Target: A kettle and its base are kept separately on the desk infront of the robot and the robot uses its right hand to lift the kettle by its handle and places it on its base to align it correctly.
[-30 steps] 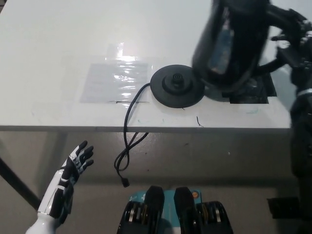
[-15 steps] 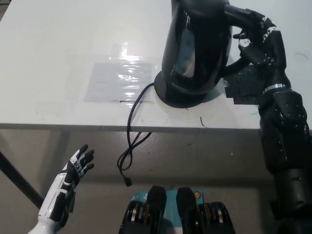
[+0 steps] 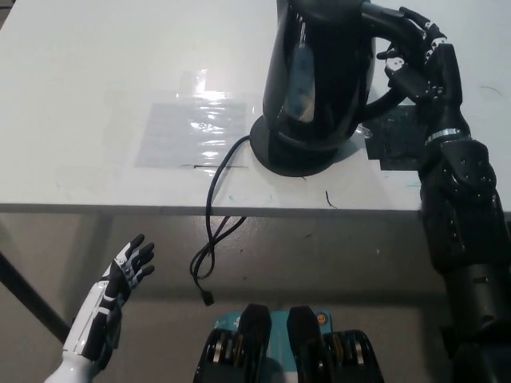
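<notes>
Black glossy plastic kettle [image 3: 319, 76] is held upright over its round black base [image 3: 297, 159], near the front edge of your white desk [image 3: 96, 96]. Your black right hand [image 3: 415, 60] is wrapped around the kettle's curved handle [image 3: 382, 24], fingers clamped on it. A black power cord [image 3: 212, 215] trails from the base over the desk edge. Your white left hand [image 3: 124, 267] rests below the desk at lower left, fingers apart, holding nothing.

The kettle [image 3: 319, 80] is held over its base [image 3: 299, 159] at twelve o'clock; my right hand [image 3: 419, 68] lies at two, my left hand [image 3: 128, 267] at eight below the desk [image 3: 96, 80].
</notes>
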`<action>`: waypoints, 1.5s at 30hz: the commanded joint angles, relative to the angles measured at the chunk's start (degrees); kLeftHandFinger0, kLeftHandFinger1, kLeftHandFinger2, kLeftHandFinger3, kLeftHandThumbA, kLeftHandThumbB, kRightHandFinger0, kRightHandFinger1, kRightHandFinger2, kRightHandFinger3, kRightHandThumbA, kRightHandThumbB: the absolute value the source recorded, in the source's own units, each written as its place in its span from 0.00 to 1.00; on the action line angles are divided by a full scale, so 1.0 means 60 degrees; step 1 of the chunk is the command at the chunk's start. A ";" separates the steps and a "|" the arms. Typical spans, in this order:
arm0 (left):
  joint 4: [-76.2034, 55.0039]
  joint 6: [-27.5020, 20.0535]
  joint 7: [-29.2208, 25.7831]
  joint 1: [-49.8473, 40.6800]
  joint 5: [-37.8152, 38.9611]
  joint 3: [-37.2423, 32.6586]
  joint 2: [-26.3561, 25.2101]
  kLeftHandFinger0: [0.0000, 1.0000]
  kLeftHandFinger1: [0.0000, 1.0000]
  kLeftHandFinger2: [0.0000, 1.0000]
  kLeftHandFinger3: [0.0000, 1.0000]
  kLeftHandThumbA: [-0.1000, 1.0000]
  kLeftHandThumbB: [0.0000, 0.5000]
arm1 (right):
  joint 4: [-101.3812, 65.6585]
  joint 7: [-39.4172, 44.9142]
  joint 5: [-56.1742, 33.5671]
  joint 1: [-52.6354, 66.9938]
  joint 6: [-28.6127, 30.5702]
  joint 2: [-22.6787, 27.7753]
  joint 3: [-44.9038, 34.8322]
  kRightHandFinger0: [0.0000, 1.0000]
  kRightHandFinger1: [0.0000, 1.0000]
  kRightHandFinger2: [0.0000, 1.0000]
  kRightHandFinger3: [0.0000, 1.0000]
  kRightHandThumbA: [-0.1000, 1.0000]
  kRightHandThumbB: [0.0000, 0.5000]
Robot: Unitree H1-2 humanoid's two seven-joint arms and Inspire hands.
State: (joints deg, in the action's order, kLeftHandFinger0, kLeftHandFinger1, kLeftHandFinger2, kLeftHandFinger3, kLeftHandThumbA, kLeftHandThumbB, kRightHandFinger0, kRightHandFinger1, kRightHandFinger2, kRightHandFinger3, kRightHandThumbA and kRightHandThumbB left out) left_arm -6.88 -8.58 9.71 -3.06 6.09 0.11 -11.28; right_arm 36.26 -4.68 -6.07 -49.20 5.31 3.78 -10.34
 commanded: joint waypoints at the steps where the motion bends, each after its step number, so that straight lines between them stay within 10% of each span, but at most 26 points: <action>1: -0.0247 -0.0147 0.0155 0.0085 0.0078 -0.0018 -0.0088 1.00 1.00 1.00 1.00 0.99 0.16 | -0.0151 -0.0202 0.0104 -0.1117 0.1129 -0.0037 0.0094 0.00 0.41 0.80 0.79 0.00 0.19; 45: -0.0243 -0.0140 0.0127 0.0331 0.0108 0.0077 -0.0144 1.00 1.00 1.00 1.00 0.99 0.12 | 0.0263 -0.0298 0.0031 -0.1222 0.0999 -0.0475 0.0089 0.00 0.46 0.79 0.81 0.00 0.19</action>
State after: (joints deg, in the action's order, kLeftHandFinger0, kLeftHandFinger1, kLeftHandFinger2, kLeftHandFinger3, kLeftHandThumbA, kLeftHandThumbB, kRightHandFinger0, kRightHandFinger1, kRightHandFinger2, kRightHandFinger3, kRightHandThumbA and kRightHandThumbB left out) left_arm -6.92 -8.45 9.72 -1.81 6.13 0.25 -11.38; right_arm 40.43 -6.52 -5.37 -51.47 5.62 0.36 -9.95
